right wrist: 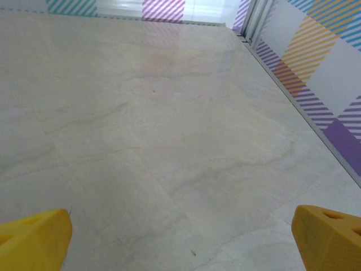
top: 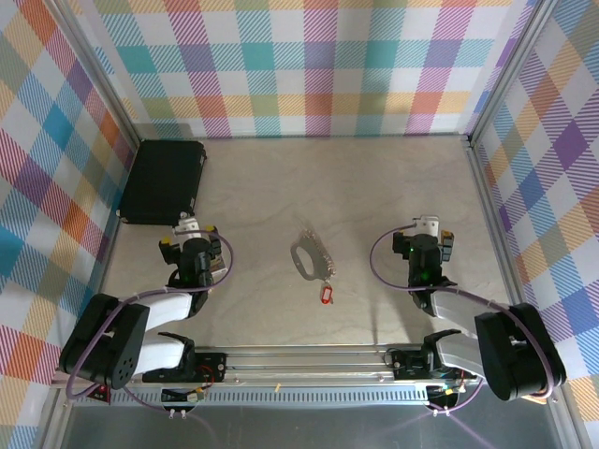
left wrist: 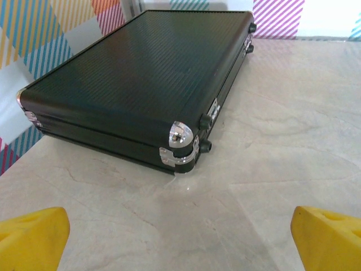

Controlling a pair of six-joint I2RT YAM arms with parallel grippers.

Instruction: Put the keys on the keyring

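Top external view: the keyring (top: 311, 253) is lying flat at mid-table (top: 393, 187), between the two arms, w/ its long axis running approx. from 11 to 5 o'clock. The red key (top: 327, 296) is lying just off the ring's 5 o'clock end, separate from the loop; contact w/ the thin silver pieces cannot be told. Its axis is running approx. 12 to 6 o'clock. The left gripper (top: 190, 229) and right gripper (top: 426, 234) are both pointing toward 12 o'clock, so neither is facing the task items. From the left gripper the ring is sitting at approx. 3 to 4 o'clock; from the right gripper the ring is at 9 o'clock and the key at 8 o'clock. Judgement: the right arm is standing somewhat nearer the key, the ring is about equidistant, and each arm is needing a turn inward first. The surface between grippers and items is lying bare except for a small box-like object just right of the left gripper. The black case (top: 164, 181) is sitting at 11 o'clock of the left gripper, well apart from the ring. Left wrist view: the left gripper (left wrist: 180, 240) is holding its yellow fingers (left wrist: 34, 240) wide apart, gripping nothing; the case (left wrist: 141, 79) is lying dead ahead. Right wrist view: the right gripper (right wrist: 180, 240) is likewise keeping its fingers (right wrist: 330, 237) fully spread, w/ bare table ahead.
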